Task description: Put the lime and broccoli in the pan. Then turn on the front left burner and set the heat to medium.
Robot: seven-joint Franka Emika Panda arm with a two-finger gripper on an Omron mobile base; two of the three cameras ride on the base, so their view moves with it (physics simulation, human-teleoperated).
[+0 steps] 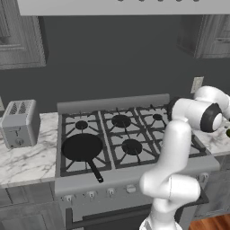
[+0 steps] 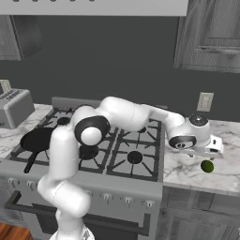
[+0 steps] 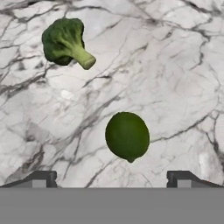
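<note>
While the pincer [image 3: 112, 179] hangs wide open and empty over the marble worktop [image 3: 175, 78] to the right of the stove [image 2: 117, 154], the lime [image 3: 127, 136] lies just ahead of its fingertips [image 3: 43, 178], roughly midway between them, and the broccoli [image 3: 65, 42] rests well apart from it on the same stone, stalk pointing toward the lime. The pan [image 1: 83, 148] waits bare on the front left burner [image 1: 67, 164], its handle reaching toward the stove's front edge, a whole cooktop away from both vegetables. The likeliest trouble is the lime itself: smooth and round, it may roll or squirt out if the fingers close off-centre or too high on its curve, and it could then wander toward the worktop's edge. A long carry across the grates adds the risk of a drop short of the pan. The arm's elbow also sweeps low over the burners, so a careless swing might catch the pan's handle.
</note>
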